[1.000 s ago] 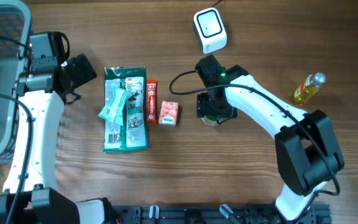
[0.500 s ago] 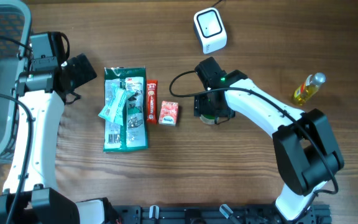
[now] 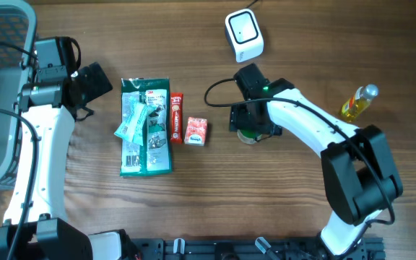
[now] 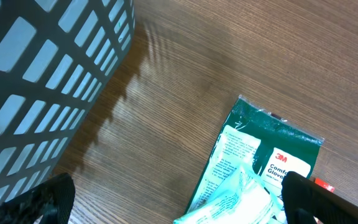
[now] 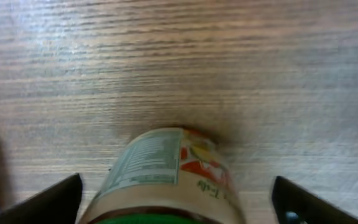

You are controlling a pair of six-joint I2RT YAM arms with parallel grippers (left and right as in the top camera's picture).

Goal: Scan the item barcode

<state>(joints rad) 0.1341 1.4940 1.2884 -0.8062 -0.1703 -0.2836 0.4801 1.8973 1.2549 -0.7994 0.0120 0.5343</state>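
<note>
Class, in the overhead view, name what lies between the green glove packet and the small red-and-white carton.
A narrow red sachet lies lengthwise between the green glove packet and the small red-and-white carton. The overhead view shows it.

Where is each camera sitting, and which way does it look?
Overhead: above the table, looking straight down; both arms show.
Left wrist: on the left arm, looking down at the basket and green packet; the open left gripper frames the bottom corners.
Right wrist: on the right arm, looking down at the jar, between the tips of the open right gripper.
Shared: overhead and left wrist both show the basket and green packet.
</note>
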